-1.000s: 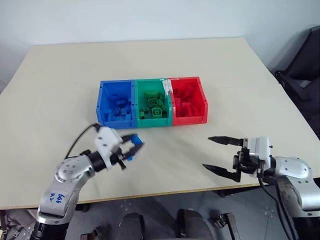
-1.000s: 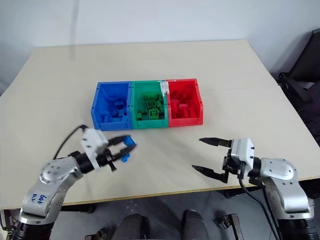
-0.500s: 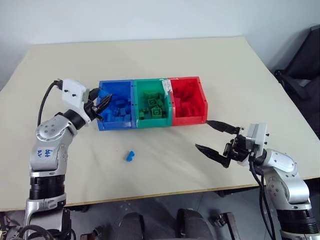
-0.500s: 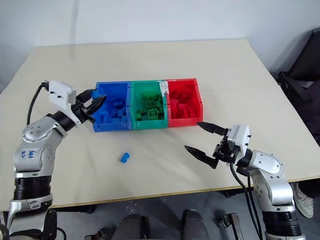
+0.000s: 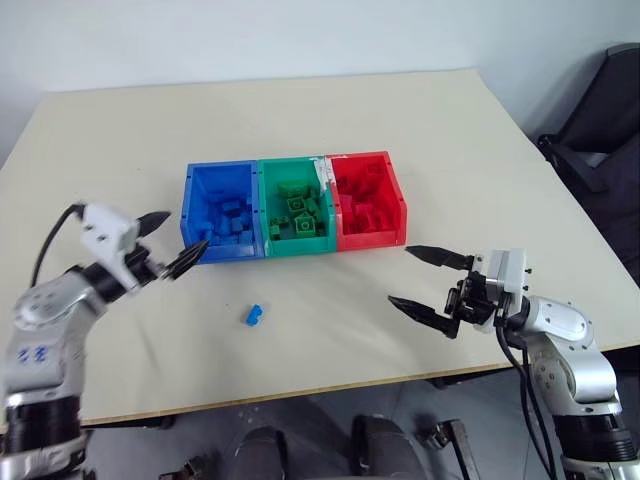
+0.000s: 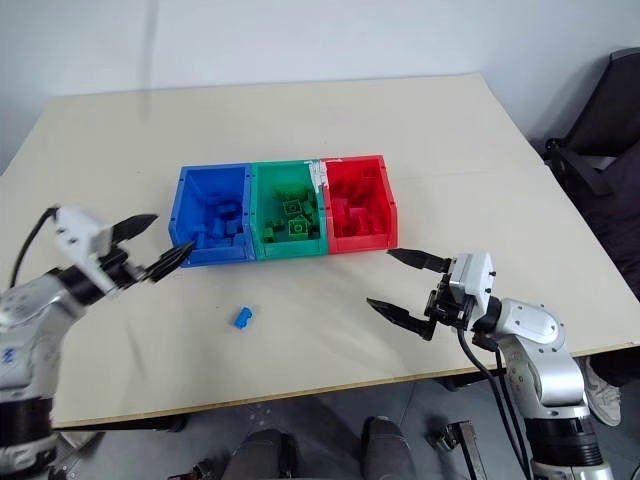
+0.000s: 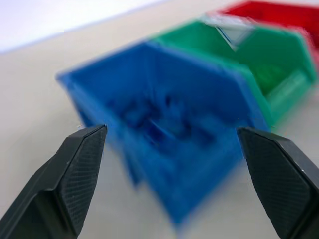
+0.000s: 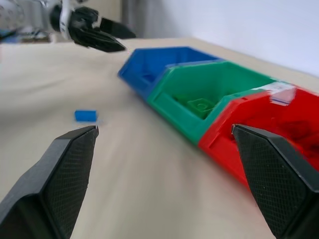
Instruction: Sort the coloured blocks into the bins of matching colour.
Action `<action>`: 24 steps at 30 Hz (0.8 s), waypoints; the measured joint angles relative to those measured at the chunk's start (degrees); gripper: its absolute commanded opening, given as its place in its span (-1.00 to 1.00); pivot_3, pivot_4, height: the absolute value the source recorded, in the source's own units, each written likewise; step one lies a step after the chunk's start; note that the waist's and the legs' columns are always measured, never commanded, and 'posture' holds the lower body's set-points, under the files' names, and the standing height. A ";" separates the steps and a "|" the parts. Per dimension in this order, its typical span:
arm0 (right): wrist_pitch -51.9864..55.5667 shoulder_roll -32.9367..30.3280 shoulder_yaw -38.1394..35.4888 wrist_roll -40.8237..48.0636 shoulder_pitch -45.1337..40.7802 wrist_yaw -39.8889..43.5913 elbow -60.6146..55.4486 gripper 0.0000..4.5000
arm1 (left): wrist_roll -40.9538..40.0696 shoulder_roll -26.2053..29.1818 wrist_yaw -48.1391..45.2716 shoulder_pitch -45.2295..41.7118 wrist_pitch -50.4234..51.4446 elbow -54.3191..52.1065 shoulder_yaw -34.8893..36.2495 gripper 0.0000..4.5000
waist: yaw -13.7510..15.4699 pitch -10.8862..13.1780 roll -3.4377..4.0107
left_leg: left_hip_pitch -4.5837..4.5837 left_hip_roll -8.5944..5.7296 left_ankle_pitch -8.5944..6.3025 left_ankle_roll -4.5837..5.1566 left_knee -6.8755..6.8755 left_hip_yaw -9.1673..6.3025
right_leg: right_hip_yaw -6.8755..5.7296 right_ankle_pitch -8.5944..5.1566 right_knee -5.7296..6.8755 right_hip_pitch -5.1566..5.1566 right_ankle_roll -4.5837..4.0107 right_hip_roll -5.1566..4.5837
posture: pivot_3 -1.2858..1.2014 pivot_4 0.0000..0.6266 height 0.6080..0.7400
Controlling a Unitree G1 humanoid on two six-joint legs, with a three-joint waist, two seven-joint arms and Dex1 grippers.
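Since my left tool (image 5: 167, 246) swung away by the blue bin (image 5: 190, 215) with nothing in it, the blue block (image 5: 252, 316) lies dropped on the desk (image 5: 450, 140). Both tools gape wide; I must grab it again.

In the left wrist view the blue open-topped plastic bin (image 7: 169, 144) and the bricks inside it are smeared by blur, so no single brick can be made out. The neighbouring green plastic bin (image 7: 259, 59) is soft too. The red plastic bin (image 7: 279, 12) is cut off by that picture's edge, as in the right wrist view.
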 measured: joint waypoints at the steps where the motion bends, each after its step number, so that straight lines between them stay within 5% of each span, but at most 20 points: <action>1: -0.46 -0.46 0.33 -0.30 -0.73 1.63 1.28 1.00 | -0.59 0.67 -2.27 3.53 -1.34 -0.31 2.13 0.99 | 0.02 0.00 -0.01 | 0.00 0.01 -0.01 -0.01 0.01 0.00 | -0.01 -0.01 -0.13 0.00 -0.01 0.00 | 0.03 -0.52 1.00; 7: -2.63 -2.12 1.22 -1.34 -3.79 7.62 5.84 1.00 | -1.65 2.77 -9.96 15.93 -5.51 -0.20 8.80 0.99 | 0.46 0.00 -0.01 | 0.02 -0.01 -0.04 0.03 0.04 -0.02 | -0.03 -0.01 -0.23 0.04 -0.02 -0.04 | 0.03 -0.52 1.00; 14: -3.83 -2.26 2.28 -2.39 -4.88 10.25 8.37 1.00 | -1.19 1.71 -8.99 19.42 -7.94 -0.49 9.78 0.99 | 0.26 0.00 -0.01 | 0.03 0.01 -0.07 0.02 0.03 -0.01 | -0.03 -0.01 -0.21 0.03 -0.04 -0.04 | 0.03 -0.52 1.00; 24: -6.26 -6.69 -0.11 -2.41 -1.76 13.39 8.48 1.00 | -3.48 3.65 2.88 15.55 14.63 -23.03 -6.53 0.99 | 0.31 -0.02 -0.01 | 0.07 -0.01 -0.11 0.06 0.04 -0.03 | 0.01 0.00 -0.18 0.05 -0.04 -0.06 | 0.03 -0.52 1.00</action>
